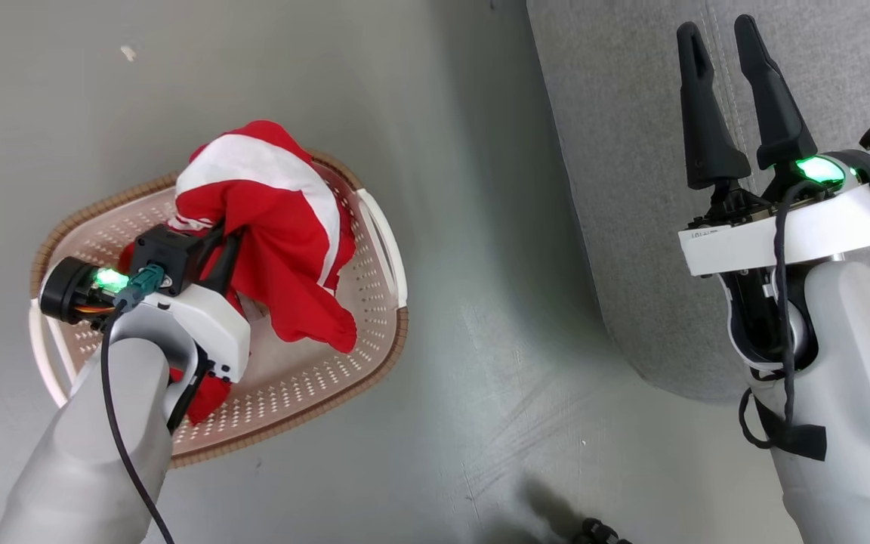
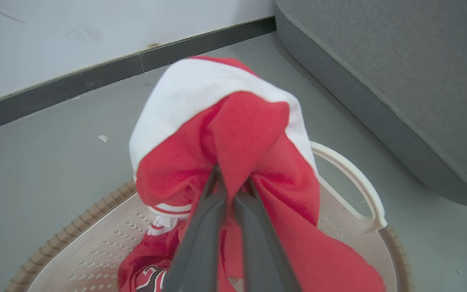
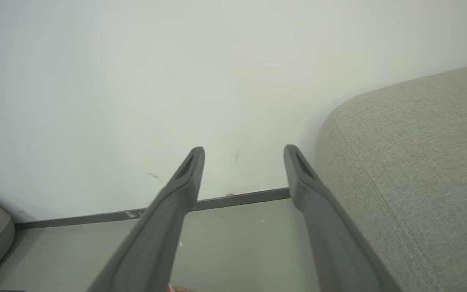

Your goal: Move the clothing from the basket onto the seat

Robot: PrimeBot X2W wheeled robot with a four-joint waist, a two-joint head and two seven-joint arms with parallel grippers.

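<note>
We see the left gripper (image 2: 233,180) holding red clothing (image 2: 217,105) bunched above the basket (image 2: 355,178).
Its jaws pinch shut on a fold; next, we judge, comes a swing right to the grey seat (image 1: 631,151), where the right gripper (image 1: 726,53) hovers, jaws wide and empty. Fabric lower in the basket is partly hidden.

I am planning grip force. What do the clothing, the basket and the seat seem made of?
Clothing: soft matte fabric; it drapes in folds. Basket: probably smooth plastic, perforated, with a woven-look rim. Seat: grey woven upholstery; weave and seams show.
</note>
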